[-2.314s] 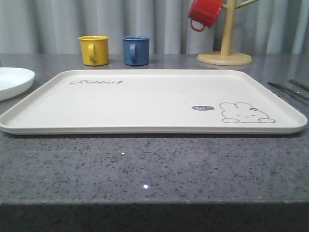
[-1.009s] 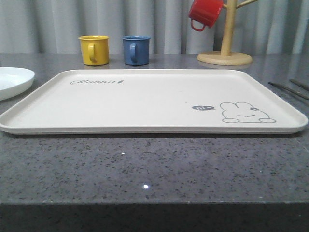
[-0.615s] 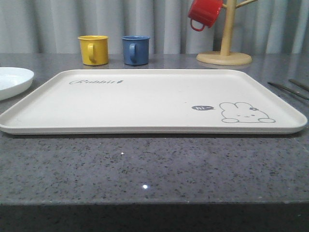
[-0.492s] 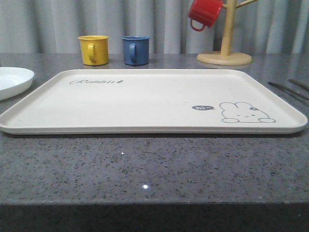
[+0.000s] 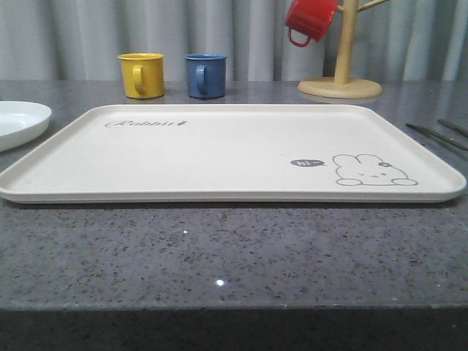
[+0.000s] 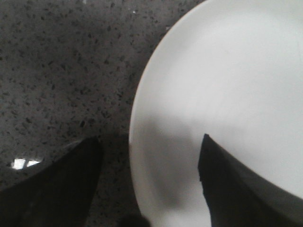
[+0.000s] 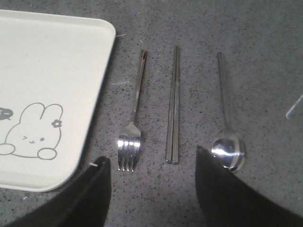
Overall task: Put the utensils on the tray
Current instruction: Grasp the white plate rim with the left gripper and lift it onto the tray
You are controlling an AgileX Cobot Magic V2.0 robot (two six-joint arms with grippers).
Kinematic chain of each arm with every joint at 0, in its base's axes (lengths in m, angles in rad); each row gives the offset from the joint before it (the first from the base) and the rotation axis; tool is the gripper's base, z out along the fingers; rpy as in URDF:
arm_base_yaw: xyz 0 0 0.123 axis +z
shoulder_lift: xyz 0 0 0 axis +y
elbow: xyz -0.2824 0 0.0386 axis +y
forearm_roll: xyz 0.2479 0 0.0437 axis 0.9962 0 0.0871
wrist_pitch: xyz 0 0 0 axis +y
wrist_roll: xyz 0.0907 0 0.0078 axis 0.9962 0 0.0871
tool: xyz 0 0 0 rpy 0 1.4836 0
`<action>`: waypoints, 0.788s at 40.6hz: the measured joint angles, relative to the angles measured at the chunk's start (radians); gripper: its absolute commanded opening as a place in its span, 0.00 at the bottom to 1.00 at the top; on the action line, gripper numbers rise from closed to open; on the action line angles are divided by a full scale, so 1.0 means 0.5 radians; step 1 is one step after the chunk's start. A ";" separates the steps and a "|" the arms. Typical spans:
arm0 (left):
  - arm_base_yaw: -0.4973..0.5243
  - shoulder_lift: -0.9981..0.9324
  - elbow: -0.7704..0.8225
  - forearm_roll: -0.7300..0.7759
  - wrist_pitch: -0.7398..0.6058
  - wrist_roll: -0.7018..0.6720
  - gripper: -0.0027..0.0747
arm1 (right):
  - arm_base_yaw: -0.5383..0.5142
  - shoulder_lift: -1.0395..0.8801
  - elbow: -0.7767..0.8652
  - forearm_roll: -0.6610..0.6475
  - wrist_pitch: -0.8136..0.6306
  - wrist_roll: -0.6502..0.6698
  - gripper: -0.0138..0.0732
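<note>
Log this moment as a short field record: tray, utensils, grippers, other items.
tray: nothing on it
fork: on the counter, nearest the tray
chopsticks: paired, between fork and spoon
spoon: farthest from the tray
right gripper: jaws open, above the utensils
left gripper: jaws open, over the plate rim
mugs: yellow, blue, red on rack

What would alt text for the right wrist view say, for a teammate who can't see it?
Three silver utensils lie side by side on the grey speckled counter beside the cream tray: a fork nearest the tray, a pair of chopsticks, then a spoon. The right claw hovers open above them, holding nothing. The tray's corner shows a rabbit drawing.
</note>
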 measured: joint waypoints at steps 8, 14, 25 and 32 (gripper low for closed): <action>0.000 0.026 -0.005 -0.001 -0.020 0.003 0.01 | 0.000 0.000 0.000 0.000 0.001 0.000 0.65; -0.021 -0.005 -0.093 -0.084 0.066 0.003 0.01 | 0.000 0.000 0.000 0.000 0.001 0.000 0.65; -0.791 -0.172 -0.228 -0.111 0.197 0.004 0.01 | 0.000 0.000 0.000 0.000 0.008 -0.003 0.65; -1.112 0.016 -0.228 -0.107 0.180 0.004 0.02 | 0.000 0.000 0.000 0.000 0.008 -0.003 0.65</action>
